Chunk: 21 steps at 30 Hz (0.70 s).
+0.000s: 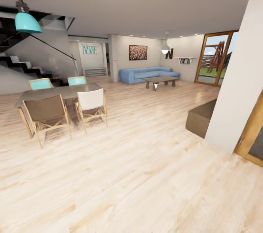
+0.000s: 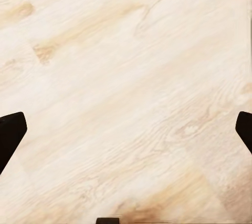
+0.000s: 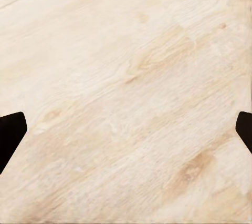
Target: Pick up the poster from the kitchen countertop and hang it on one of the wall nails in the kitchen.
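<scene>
Grippers first: the left gripper [image 2: 126, 129] has its two black fingers [image 2: 10, 134] spread wide apart, with nothing between them, above pale wooden floor [image 2: 126, 50]. The right gripper [image 3: 126, 129] is spread the same way, its fingertips [image 3: 10, 134] at both edges, over the same floor. Where the poster and the kitchen countertop are, I cannot tell from these views. The head view looks over an open room: a dining table [image 1: 58, 92] with four chairs at the left, a turquoise lamp [image 1: 27, 21] above it, stairs [image 1: 22, 65] behind. Farther away stand a blue sofa [image 1: 148, 74], a low coffee table [image 1: 161, 80] and a reddish-brown wall picture [image 1: 138, 52].
</scene>
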Motion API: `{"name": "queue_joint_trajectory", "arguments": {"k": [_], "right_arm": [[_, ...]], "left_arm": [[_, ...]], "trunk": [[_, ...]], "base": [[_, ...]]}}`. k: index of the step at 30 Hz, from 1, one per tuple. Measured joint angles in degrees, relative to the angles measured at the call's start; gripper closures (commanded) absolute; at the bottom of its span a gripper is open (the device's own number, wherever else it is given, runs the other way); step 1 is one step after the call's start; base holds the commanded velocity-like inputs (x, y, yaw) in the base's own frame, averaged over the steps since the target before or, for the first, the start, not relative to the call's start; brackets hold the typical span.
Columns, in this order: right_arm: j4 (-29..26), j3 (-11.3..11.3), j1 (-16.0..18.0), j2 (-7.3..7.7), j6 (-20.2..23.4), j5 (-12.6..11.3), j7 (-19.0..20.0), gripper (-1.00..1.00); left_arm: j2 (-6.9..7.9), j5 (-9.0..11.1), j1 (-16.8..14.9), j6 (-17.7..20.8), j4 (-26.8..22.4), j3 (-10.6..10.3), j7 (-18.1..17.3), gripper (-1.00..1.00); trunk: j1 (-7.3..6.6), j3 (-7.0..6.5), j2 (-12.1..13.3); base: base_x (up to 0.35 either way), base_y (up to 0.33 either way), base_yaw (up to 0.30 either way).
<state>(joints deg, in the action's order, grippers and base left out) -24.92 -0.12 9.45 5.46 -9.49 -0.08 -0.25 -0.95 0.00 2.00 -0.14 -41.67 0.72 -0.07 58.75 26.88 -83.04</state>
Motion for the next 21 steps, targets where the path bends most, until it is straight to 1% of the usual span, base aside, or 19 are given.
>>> {"name": "queue_joint_trajectory", "arguments": {"k": [6,13,18,21], "right_arm": [[0.0,0.0,0.0,0.0,0.0,0.0,0.0,-1.0],[0.0,-0.1,0.0,0.0,0.0,0.0,-0.1,-1.0],[0.0,-0.1,0.0,0.06,0.1,-0.1,-0.1,-1.0],[0.0,-0.2,0.0,0.01,0.1,-0.1,-0.1,-1.0]], "left_arm": [[0.0,0.0,0.0,0.0,0.0,0.0,0.0,-1.0],[0.0,-0.1,0.0,0.0,0.0,0.0,0.0,-1.0],[0.0,-0.1,0.0,0.0,0.0,0.0,0.0,-1.0],[0.01,-0.1,0.0,0.1,0.0,0.1,0.0,-1.0]], "trunk": [[0.0,0.0,0.0],[-0.02,0.0,0.0],[0.0,0.0,0.0],[0.0,-0.01,0.0]], "base": [[-0.193,0.168,-0.296],[-0.05,0.059,-0.3],[-0.196,0.202,-0.299],[-0.188,0.248,-0.136]]}}
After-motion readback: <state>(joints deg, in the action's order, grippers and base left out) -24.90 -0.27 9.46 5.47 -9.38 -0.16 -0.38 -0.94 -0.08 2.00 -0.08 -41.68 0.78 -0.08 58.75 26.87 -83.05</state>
